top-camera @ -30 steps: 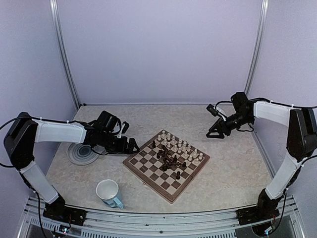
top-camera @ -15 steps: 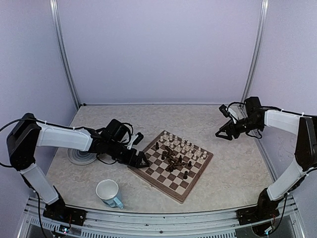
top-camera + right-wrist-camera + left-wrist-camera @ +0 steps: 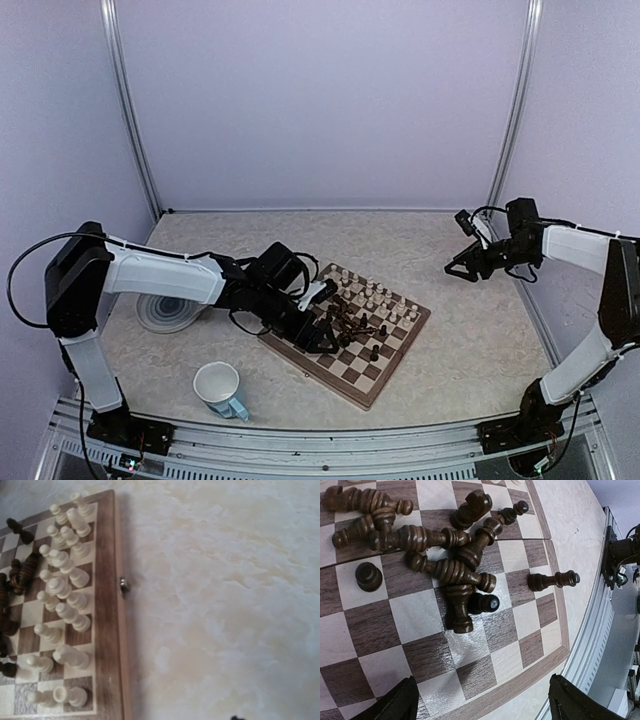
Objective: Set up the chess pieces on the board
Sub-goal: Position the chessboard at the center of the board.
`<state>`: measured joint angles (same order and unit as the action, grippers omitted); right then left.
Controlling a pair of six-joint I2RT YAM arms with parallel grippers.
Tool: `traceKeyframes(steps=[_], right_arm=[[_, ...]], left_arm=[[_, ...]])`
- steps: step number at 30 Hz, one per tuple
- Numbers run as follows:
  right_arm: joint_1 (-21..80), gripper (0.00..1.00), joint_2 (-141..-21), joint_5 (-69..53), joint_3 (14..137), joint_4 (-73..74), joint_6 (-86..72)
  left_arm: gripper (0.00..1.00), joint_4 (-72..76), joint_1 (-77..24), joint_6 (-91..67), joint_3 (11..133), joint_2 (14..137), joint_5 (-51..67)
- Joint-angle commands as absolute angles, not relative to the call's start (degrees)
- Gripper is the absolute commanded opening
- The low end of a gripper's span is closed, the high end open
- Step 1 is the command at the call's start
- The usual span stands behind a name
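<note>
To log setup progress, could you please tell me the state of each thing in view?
dark pieces: mostly toppled in a heap mid-board
white pieces: upright, in two rows along one board edge
board: open, lying flat
left gripper: open, beside the dark heap
right gripper: open, empty, off the board
mug: upright
plate: lying flat

In the top view the left hand hides part of the board's left side, and the chess pieces heaped beside it are too small to name. The right wrist view cuts the board off at its left edge.
</note>
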<state>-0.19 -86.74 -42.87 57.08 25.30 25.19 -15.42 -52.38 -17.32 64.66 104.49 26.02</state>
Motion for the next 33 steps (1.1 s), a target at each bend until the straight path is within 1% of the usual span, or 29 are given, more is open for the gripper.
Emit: traceKeyframes(steps=[1, 5, 8, 11, 25, 33], right_arm=[[-1.32, 0.59, -84.86, -44.74, 56.05, 24.41, 25.80], [-1.32, 0.59, -85.24, -45.75, 56.07, 24.93, 26.68], [-1.32, 0.59, -85.46, -46.38, 56.03, 25.19, 26.97], [-1.32, 0.59, -85.51, -46.37, 55.98, 25.07, 27.28], [-1.32, 0.59, -86.48, -45.96, 56.06, 25.63, 28.04], [-1.36, 0.59, -86.74, -46.05, 55.99, 25.78, 28.21]], left_arm=[[0.90, -23.42, -51.23, -14.07, 67.88, 101.34, 20.86], [0.97, -25.20, -44.53, -15.87, 65.72, 98.51, 13.69], [0.98, -25.72, -39.95, -16.29, 63.38, 97.13, 8.83], [0.97, -24.66, -37.35, -16.34, 61.18, 96.82, 11.17], [0.96, -22.65, -42.86, -14.95, 58.28, 102.02, 18.52], [0.93, -22.14, -49.73, -14.83, 61.01, 104.00, 22.43]])
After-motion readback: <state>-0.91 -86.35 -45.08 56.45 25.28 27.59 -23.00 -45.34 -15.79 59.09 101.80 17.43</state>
